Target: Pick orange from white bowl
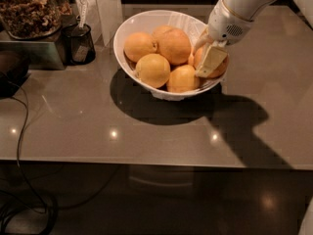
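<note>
The white bowl point(120, 49) stands on the grey counter and holds several oranges. My gripper point(209, 62) reaches down into the bowl's right side from the upper right. Its fingers point(212, 60) straddle the deep orange fruit point(221, 69) against the right rim, and the near cream-coloured finger lies across its front. The gripper looks shut on this orange, which still rests in the bowl and is mostly hidden by the finger. Other oranges lie to its left: one at the back left point(141, 45), a large one at the back point(172, 44), and two in front point(153, 70) point(182, 78).
A small dark mesh cup point(80, 43) stands left of the bowl. A glass jar of nuts point(28, 9) sits on a box at the far left. A black cable point(19, 131) runs over the counter's left front edge. The counter's front edge point(156, 163) runs below the bowl.
</note>
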{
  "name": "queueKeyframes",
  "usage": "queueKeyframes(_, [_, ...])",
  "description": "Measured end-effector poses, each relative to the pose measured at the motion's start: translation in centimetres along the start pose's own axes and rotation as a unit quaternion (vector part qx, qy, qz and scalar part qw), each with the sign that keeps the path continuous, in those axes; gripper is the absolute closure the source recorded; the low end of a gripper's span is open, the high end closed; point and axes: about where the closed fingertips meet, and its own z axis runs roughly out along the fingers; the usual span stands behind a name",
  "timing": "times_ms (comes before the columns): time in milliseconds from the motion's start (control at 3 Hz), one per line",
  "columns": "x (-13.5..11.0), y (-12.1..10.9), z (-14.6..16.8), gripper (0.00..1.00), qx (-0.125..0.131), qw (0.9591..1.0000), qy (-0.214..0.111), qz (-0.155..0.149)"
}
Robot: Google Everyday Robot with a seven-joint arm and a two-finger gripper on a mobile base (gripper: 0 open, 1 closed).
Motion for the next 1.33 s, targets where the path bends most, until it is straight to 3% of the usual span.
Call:
queueKeyframes(667, [-2.1, -0.1, -1.3, 1.0, 0.017, 0.999, -0.037, -0.017])
queueKeyframes(1000, [-3.5, 0.5, -3.7, 1.0, 0.035, 0.9942, -0.094, -0.04])
queueKeyframes(1333, [-3.3, 2.0, -6.3, 1.0, 0.058, 0.9848, -0.158, -0.045])
